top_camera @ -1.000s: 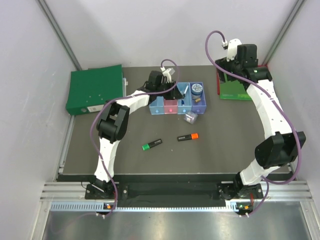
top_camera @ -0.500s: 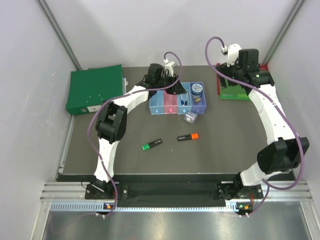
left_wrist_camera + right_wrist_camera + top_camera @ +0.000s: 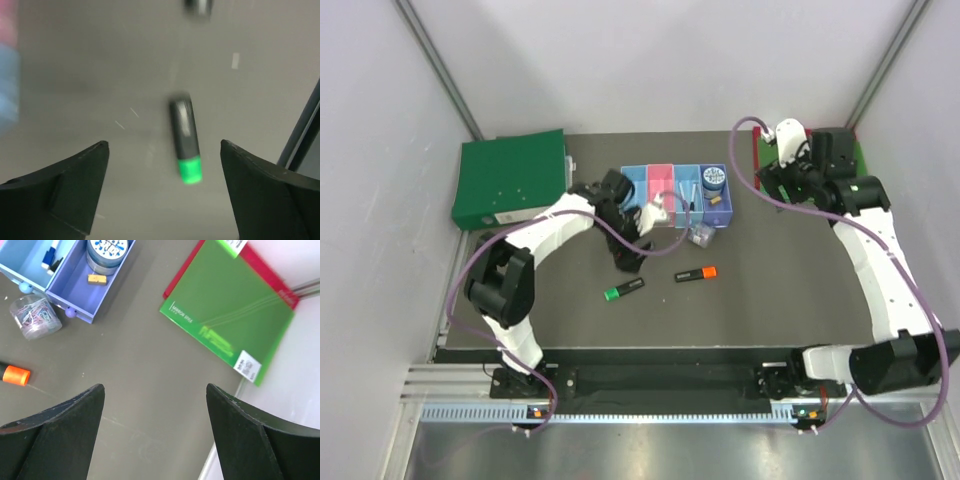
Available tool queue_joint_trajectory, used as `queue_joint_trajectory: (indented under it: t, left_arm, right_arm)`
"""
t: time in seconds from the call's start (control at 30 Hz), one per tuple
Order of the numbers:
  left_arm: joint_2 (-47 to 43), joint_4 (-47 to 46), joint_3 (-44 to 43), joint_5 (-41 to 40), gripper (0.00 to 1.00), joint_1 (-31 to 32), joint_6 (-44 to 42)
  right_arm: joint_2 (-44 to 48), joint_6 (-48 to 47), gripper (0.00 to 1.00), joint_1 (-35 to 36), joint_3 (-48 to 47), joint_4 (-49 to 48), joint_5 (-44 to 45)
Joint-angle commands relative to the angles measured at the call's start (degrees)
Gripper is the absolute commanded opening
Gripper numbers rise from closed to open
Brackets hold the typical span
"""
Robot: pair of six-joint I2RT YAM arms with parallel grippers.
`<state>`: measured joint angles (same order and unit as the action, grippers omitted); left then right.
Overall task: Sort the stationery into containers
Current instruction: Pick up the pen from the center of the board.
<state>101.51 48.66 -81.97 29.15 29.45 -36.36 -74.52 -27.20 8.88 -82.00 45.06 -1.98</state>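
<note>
At the far left of the table (image 3: 770, 290) lies a large green folder (image 3: 510, 180). The left arm reaches in over the middle, and its left gripper (image 3: 162, 146) hangs with fingers (image 3: 75, 185) spread wide and nothing between them. On the table right under that gap lies the black highlighter with the green cap (image 3: 186, 145), blurred in the wrist view, untouched, its cap towards the camera. The second black highlighter, orange-capped (image 3: 695, 273), lies just to the right, apart from the first, also loose on the table.

Behind them stands the row of four joined trays (image 3: 662, 185); its left end is partly hidden by the arm. The light blue tray third along holds a blue-white pen (image 3: 49, 256). The purple-blue tray (image 3: 70, 292) at the right end holds the round blue-grey tin (image 3: 106, 252) and, beside it, the small tan block (image 3: 96, 278). The clear clip box (image 3: 35, 316) sits on the table just in front of these two trays, outside them.

Further right the right gripper (image 3: 155, 388) hovers over bare table, fingers well apart, holding nothing. At the far right corner lies the green red-edged board (image 3: 230, 315).
</note>
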Motion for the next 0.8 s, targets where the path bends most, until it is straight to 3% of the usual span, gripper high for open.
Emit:
queue_joint_trajectory:
  t: [0.0,0.23,0.47,0.77]
  left_arm:
    - [-0.7,7.6,9.37,-11.56,0.99,0.96,-4.7]
    - [-1.15,3.19,13.95,-16.4,0.99,3.33,0.15]
    - [-0.62,1.08,15.79,-18.07,0.99,4.91,2.78]
    - [0.96,-1.64,17.02,-16.32,0.98,6.06,4.28]
  right_arm:
    - [6.13,-2.94,0.82,0.61,0.69,2.48,-1.63]
    - [11.5,-6.72,0.81,3.5,9.02,6.36,-2.77]
    - [15.72,-13.75,0.79,11.67,20.73,4.43,0.66]
    - [11.6,-18.5,0.78,14.23,24.69,-0.58,1.18]
